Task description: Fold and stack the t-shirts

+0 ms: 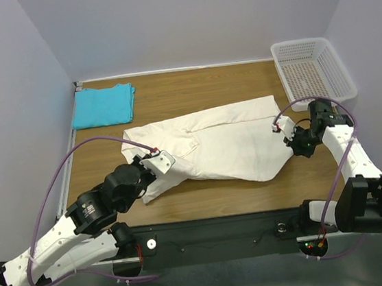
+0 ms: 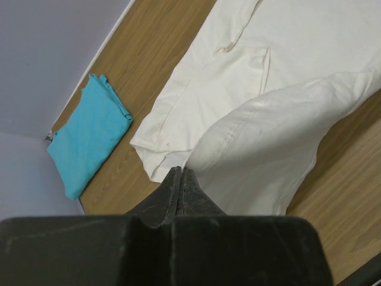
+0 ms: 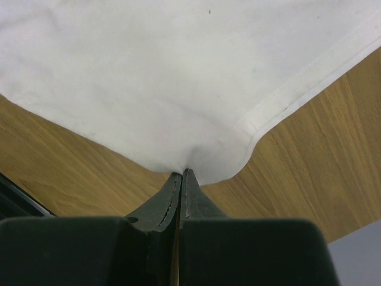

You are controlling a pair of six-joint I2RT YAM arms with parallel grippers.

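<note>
The cream-white t-shirt (image 1: 212, 144) lies spread across the middle of the wooden table (image 1: 199, 90), partly folded over itself. My left gripper (image 1: 159, 167) is shut on its near left edge. In the left wrist view the gripper (image 2: 180, 173) pinches the cloth, and a raised fold of the shirt (image 2: 280, 137) bulges just to the right. My right gripper (image 1: 288, 137) is shut on the shirt's right hem corner. In the right wrist view the gripper (image 3: 182, 174) holds the cloth (image 3: 166, 77) bunched at its tips. The turquoise t-shirt (image 1: 102, 105) lies folded at the back left and also shows in the left wrist view (image 2: 86, 143).
A white plastic mesh basket (image 1: 313, 67) stands at the back right corner. Grey walls close the table at the back and on both sides. Purple cables loop over both arms. A black base rail runs along the near edge.
</note>
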